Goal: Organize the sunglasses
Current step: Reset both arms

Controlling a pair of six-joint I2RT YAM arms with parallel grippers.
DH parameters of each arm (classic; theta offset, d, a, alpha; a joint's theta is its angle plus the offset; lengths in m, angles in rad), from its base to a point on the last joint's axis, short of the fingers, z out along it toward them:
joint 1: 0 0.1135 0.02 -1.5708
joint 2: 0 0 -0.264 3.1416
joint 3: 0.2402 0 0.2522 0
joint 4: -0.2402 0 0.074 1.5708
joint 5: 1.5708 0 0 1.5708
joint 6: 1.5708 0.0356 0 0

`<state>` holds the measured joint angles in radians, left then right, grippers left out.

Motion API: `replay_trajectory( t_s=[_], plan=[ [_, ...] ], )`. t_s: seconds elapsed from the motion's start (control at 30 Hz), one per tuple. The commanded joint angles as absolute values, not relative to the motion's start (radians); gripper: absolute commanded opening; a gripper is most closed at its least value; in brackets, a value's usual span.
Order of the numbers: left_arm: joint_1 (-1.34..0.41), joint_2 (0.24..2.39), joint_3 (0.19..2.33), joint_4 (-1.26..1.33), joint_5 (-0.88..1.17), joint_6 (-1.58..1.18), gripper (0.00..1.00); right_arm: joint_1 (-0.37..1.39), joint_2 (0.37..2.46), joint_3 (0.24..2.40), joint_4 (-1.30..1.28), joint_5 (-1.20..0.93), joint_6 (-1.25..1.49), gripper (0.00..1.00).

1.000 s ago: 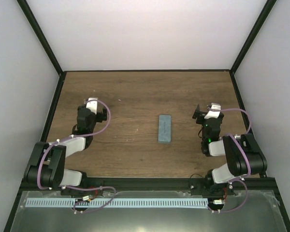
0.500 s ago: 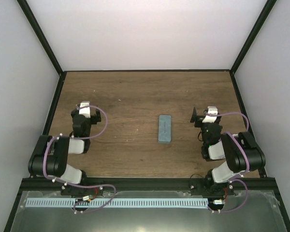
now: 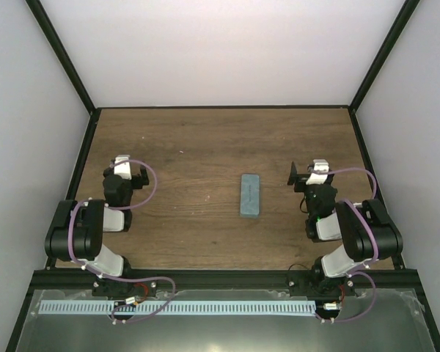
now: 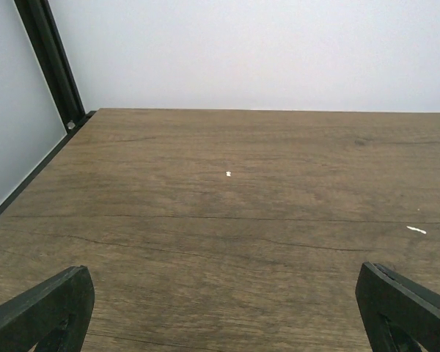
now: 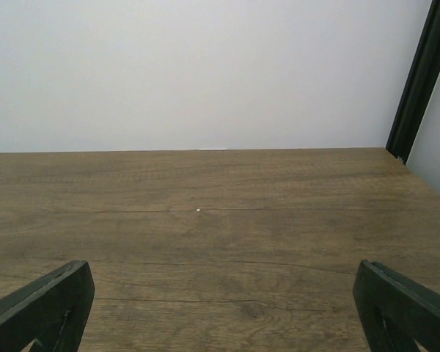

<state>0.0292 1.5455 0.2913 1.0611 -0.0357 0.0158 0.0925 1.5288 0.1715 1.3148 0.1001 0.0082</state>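
The sunglasses are out of view. A closed blue-grey oblong case (image 3: 250, 195) lies lengthwise in the middle of the wooden table (image 3: 205, 139). My left gripper (image 3: 125, 170) is drawn back at the table's left side, far from the case, and stands open; its fingertips (image 4: 44, 312) sit wide apart over bare wood. My right gripper (image 3: 308, 173) is folded back to the right of the case, also open, with only tabletop between its fingertips (image 5: 407, 308).
White enclosure walls with black corner posts (image 3: 59, 55) ring the table. A metal tray with a white slotted strip (image 3: 176, 308) runs along the near edge below the arm bases. Tiny white specks (image 4: 228, 174) dot the wood.
My left arm has pulled back and leftward, folding toward its base. My right gripper has shifted only slightly. The case has stayed put.
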Motion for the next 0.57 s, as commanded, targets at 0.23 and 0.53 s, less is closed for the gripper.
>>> replay_trajectory(
  t_s=[0.23, 0.53],
  plan=[
    [0.026, 1.545, 0.302, 1.103, -0.011, 0.014, 1.00, 0.057, 1.534, 0.232, 1.254, 0.033, 0.018, 1.00],
    [0.026, 1.544, 0.302, 1.103, -0.011, 0.015, 1.00, 0.052, 1.534, 0.235, 1.249, 0.026, 0.018, 1.00]
  ],
)
